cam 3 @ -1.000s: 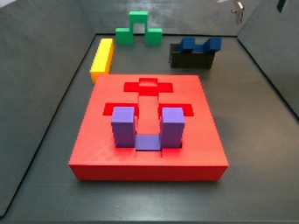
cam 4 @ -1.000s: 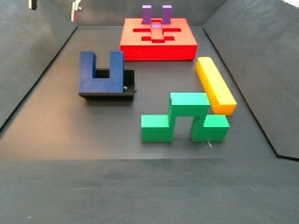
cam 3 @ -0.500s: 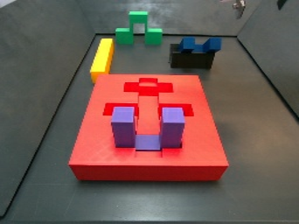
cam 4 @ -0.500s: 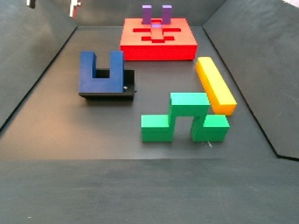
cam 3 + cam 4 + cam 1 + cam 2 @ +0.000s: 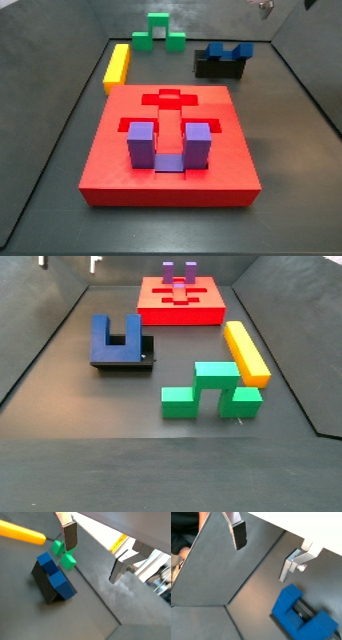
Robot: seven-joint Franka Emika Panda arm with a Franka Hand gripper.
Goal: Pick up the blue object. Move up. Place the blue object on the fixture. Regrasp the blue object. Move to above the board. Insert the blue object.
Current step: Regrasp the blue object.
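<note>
The pincer (image 5: 93, 554) gapes wide and empty, and has stayed at about the same height since earlier. The blue object (image 5: 116, 339) lies unmoved on the fixture (image 5: 147, 358), at 9 o'clock of the yellow bar (image 5: 245, 352).

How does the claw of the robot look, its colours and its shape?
The claw has two flat silver metal fingers. In a wrist view, one finger is a narrow plate with a dark pad on its face; the other finger is a silver bracket with a bolt. No cables or markings show. In a side view only its pale tips appear.
</note>
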